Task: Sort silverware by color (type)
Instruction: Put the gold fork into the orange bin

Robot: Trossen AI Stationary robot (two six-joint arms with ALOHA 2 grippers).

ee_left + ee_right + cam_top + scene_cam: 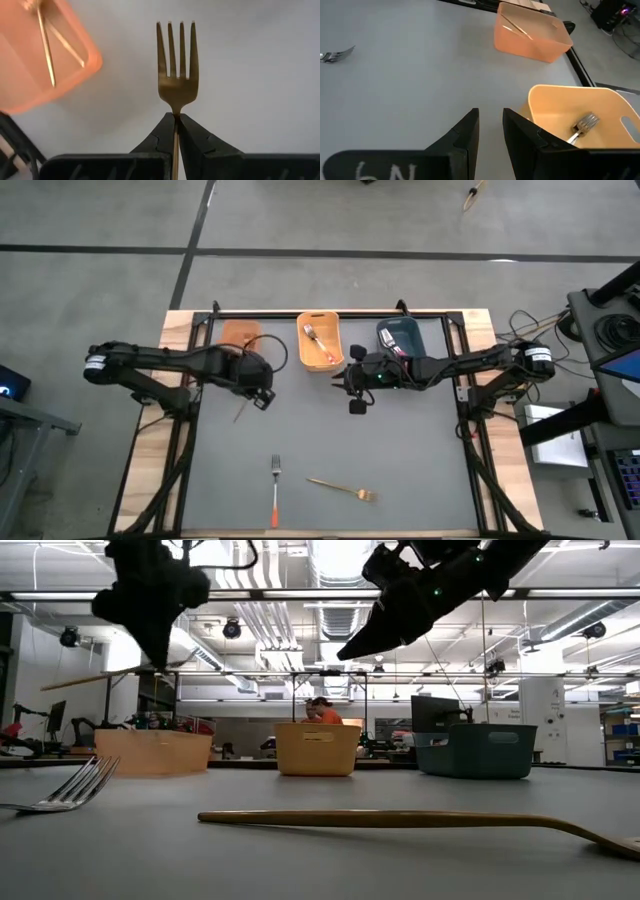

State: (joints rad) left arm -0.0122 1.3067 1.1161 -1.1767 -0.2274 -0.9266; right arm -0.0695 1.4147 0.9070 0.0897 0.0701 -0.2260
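My left gripper (262, 392) hangs above the table near the peach bin (240, 335), shut on a gold fork (176, 75). Two more gold forks (47, 45) lie in that bin. My right gripper (490, 125) hovers open and empty beside the yellow bin (320, 340), which holds a silver-tined fork (582, 125). An orange-handled fork (275, 492) and another gold fork (342, 488) lie flat on the table near its near edge. In the low view the held fork (100, 675) juts out below the left gripper (155, 640). My left gripper pinches the gold fork by its neck (175, 116), just behind the head, between the two fingertips (162, 127). The tines (176, 45) stick out past the fingers. The fingers come from above. The fork is lifted clear and sits about level (100, 675).
A dark teal bin (400, 337) stands right of the yellow one along the far edge. The grey table top (400, 450) lies between the bins and the two loose forks. A person (322, 712) is in the room beyond the table.
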